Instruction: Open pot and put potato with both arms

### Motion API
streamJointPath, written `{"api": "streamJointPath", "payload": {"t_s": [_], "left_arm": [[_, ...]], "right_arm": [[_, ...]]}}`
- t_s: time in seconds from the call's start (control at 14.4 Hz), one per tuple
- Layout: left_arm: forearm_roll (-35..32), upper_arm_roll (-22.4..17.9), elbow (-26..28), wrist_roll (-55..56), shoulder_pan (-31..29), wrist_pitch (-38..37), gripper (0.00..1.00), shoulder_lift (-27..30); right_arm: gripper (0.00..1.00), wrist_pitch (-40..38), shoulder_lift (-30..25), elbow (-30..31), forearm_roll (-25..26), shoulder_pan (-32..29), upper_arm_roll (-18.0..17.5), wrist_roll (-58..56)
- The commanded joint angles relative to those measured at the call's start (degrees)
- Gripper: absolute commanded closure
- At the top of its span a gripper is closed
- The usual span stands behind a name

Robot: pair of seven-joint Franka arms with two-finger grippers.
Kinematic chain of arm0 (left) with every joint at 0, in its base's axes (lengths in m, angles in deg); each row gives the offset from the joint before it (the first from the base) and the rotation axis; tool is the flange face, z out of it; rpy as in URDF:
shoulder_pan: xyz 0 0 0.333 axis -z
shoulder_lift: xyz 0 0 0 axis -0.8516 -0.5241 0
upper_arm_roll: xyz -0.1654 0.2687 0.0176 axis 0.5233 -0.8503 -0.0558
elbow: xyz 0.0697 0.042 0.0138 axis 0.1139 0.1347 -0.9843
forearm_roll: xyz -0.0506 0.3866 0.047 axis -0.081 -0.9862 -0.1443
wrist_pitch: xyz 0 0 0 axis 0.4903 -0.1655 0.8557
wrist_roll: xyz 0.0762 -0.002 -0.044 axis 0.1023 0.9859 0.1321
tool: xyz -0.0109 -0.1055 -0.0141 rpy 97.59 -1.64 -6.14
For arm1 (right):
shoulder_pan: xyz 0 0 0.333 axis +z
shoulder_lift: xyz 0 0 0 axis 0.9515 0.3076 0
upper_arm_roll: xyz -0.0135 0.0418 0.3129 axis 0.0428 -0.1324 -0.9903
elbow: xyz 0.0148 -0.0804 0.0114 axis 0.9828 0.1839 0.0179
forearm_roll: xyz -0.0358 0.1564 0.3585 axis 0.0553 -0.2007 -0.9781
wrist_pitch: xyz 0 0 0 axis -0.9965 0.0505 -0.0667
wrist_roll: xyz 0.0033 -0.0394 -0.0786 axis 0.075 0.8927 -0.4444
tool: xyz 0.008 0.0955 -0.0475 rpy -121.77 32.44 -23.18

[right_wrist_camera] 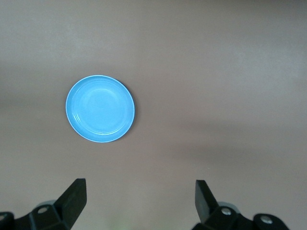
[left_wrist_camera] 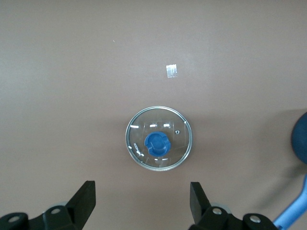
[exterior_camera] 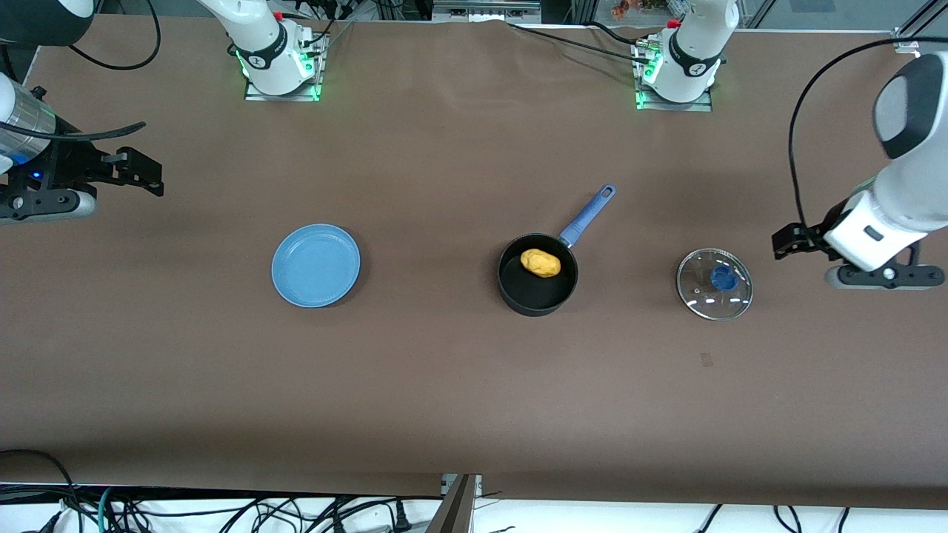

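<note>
Left gripper (left_wrist_camera: 142, 201): seen in the left wrist view with its jaws spread wide and nothing between them; it hangs over the tabletop (exterior_camera: 444, 385) at the left arm's end, just off the lid.

Right gripper (right_wrist_camera: 141, 199): jaws spread wide and empty in the right wrist view; it is held over the right arm's end of the tabletop, well apart from the pot, and the arm is judged to be waiting.

Lid (exterior_camera: 715, 283): a clear glass disc with a blue knob, laid flat on the tabletop, knob up, between the pot and the left gripper, apart from both.

Pot (exterior_camera: 538, 275): uncovered, near the middle of the tabletop, its blue handle (exterior_camera: 588, 215) pointed away from the front camera and toward the left arm's end.

Potato (exterior_camera: 541, 263): lying inside the pot, against the wall on the handle side.

Plate (exterior_camera: 316, 265): blue, bare, toward the right arm's end, well apart from the pot.

Task state: judged complete or nearly so, the pot being open and the potato in it.

Risk: a low sweep by the left arm could catch the lid and slide it off the tabletop edge or into the pot; a knocked handle could tip the pot and roll the potato out.
</note>
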Motion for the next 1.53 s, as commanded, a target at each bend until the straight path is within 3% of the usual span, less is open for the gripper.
{"api": "streamJointPath", "payload": {"t_s": [0.0, 0.28, 0.7, 1.32, 1.46], "left_arm": [[0.95, 0.98, -2.96, 0.52, -0.22, -3.77, 0.09, -0.73], [0.95, 1.33, -10.07, 0.52, -0.13, -9.57, 0.06, -0.55], [0.86, 1.77, -12.27, 0.7, -0.13, -10.64, 0.0, -0.38], [3.32, 1.77, -12.63, 1.75, 0.22, -11.52, 0.0, -0.38], [2.97, 0.55, -12.63, 1.75, 3.63, -11.52, 0.0, -0.38]], "right_arm": [[0.0, -0.42, -0.24, -0.38, 0.62, -0.52, -0.56, -0.83], [0.0, -0.34, -0.24, -0.38, 0.62, -0.52, -0.56, -0.83], [0.0, -0.6, -0.24, -0.47, 0.62, -0.52, -0.56, -0.83], [0.0, -0.69, -0.24, -0.47, 0.62, -0.6, -0.56, -0.83], [0.0, -0.69, -0.24, -0.47, 0.62, -0.6, -0.56, -0.83]]}}
